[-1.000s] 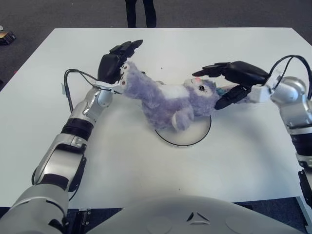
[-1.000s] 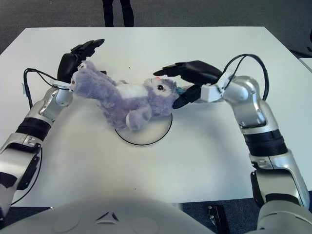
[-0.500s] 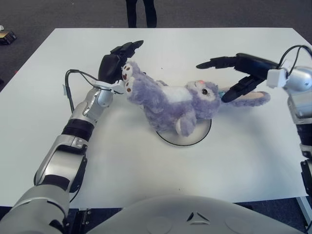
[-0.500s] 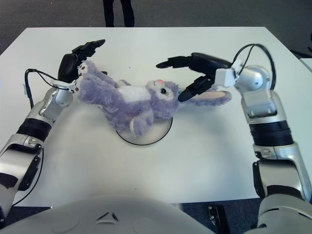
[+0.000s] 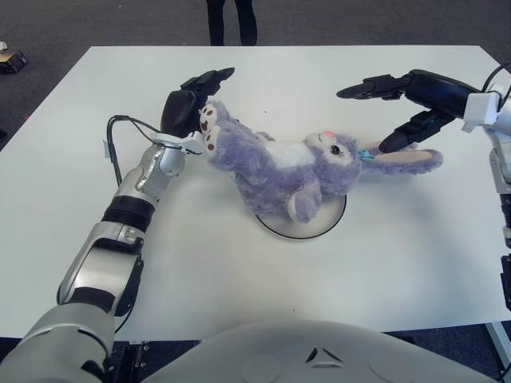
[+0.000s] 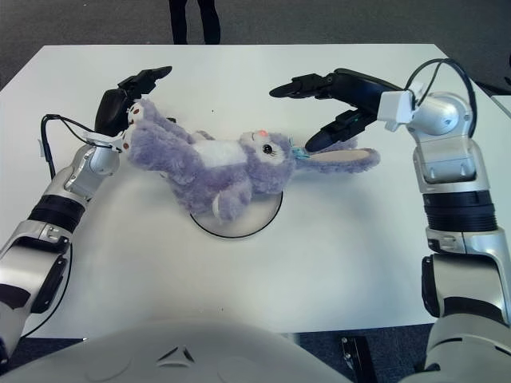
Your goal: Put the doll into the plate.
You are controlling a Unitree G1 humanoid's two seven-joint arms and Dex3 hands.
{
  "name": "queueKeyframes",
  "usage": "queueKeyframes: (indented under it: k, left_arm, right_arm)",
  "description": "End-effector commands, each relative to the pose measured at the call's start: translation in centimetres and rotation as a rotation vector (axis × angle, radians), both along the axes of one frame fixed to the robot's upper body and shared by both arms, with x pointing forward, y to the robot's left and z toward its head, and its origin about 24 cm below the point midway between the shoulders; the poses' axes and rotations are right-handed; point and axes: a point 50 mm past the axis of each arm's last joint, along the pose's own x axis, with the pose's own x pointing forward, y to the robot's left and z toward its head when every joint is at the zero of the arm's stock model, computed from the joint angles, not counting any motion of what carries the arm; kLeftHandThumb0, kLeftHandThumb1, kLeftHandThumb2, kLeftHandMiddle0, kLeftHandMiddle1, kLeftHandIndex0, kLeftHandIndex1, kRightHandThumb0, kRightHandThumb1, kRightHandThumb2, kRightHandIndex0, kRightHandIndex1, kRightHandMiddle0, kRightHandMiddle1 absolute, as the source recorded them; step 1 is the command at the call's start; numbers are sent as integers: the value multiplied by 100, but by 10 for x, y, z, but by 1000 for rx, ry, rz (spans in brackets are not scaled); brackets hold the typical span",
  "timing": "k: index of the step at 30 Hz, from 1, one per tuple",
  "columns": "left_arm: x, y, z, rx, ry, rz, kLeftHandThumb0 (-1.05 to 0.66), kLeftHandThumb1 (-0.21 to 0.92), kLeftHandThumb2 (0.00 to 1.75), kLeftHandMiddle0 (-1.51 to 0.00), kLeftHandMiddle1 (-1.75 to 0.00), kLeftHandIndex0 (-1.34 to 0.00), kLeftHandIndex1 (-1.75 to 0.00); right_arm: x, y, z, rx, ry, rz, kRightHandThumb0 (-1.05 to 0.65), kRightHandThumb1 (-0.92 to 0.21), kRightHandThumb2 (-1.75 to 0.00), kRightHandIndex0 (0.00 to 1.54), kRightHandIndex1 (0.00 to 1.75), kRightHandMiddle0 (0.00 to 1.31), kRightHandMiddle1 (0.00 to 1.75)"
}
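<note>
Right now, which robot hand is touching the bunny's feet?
The left robot hand, against the purple bunny doll's feet; the right robot hand is open above its ears.

Worktop is bare white across the near half and along the far edge, so approach lanes from front and back are open. The middle is blocked: the doll lies sprawled across it, body over the plate and covering most of it; only the plate's near rim shows. Doll's feet run up against the left robot hand, fingers spread, no gap to pass there. Its long ear stretches right, just under the right robot hand, which hangs above it with fingers spread. Clear strip right of the plate, below the ear.
</note>
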Motion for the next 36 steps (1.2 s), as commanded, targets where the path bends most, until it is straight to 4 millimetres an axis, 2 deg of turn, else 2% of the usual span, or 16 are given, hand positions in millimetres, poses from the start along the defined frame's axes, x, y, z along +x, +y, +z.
queueKeyframes:
  k: [1,5,9,10,11,14,17,24,25,28,32,34,36]
  left_arm:
    - [0,4,-3,-39,22,7,-51,92,38,-60,0,-36,-47]
    - [0,5,-4,-60,27,3,-51,92,38,-60,0,-36,-48]
    - [0,5,-4,-61,28,2,-51,92,37,-60,0,-35,-49]
    - [0,7,-5,-101,35,5,-51,92,37,-60,0,-35,-49]
    - [-1,8,-6,-131,40,8,-51,92,37,-61,-1,-36,-49]
    - [-3,11,-8,-191,53,19,-51,92,36,-63,-1,-36,-50]
    - [-4,13,-10,-220,62,28,-51,92,36,-64,-2,-36,-51]
    - [-4,13,-10,-226,65,27,-51,92,36,-65,-2,-36,-52]
    - [-6,16,-12,-280,75,31,-51,92,36,-65,-2,-36,-52]
    - [-10,20,-18,-384,86,37,-46,92,32,-69,-3,-39,-57]
    - [-11,22,-19,-448,80,32,-43,92,31,-73,-3,-39,-65]
    - [-12,23,-21,-485,71,32,-42,92,32,-75,-3,-39,-68]
    - [-13,24,-22,-544,59,29,-42,92,33,-77,-3,-39,-72]
  right_arm:
    - [3,-12,6,2,63,-111,-91,-89,-1,43,0,46,4]
    - [4,-13,6,36,92,-167,-80,-86,-1,43,0,46,4]
    - [4,-12,7,38,99,-176,-76,-85,-1,43,0,46,3]
    - [8,-12,2,115,57,-214,-76,-85,-1,43,0,46,3]
    - [11,-13,-2,173,28,-245,-66,-86,-1,45,1,46,3]
    - [26,-17,-21,353,-1,-322,-57,-88,-2,52,3,48,4]
    - [37,-23,-34,438,-8,-374,-57,-91,-2,61,4,53,5]
    - [41,-25,-36,446,-29,-373,-57,-92,-3,66,4,56,6]
    - [42,-27,-38,468,-62,-419,-57,-92,-3,66,4,56,6]
    - [44,-31,-44,555,-109,-509,-52,-92,-23,75,7,57,6]
    - [45,-32,-58,715,-102,-577,-46,-92,-31,82,9,63,9]
    - [45,-35,-71,809,-103,-608,-45,-92,-33,86,9,64,12]
    - [46,-38,-80,840,-124,-644,-43,-92,-34,91,6,57,31]
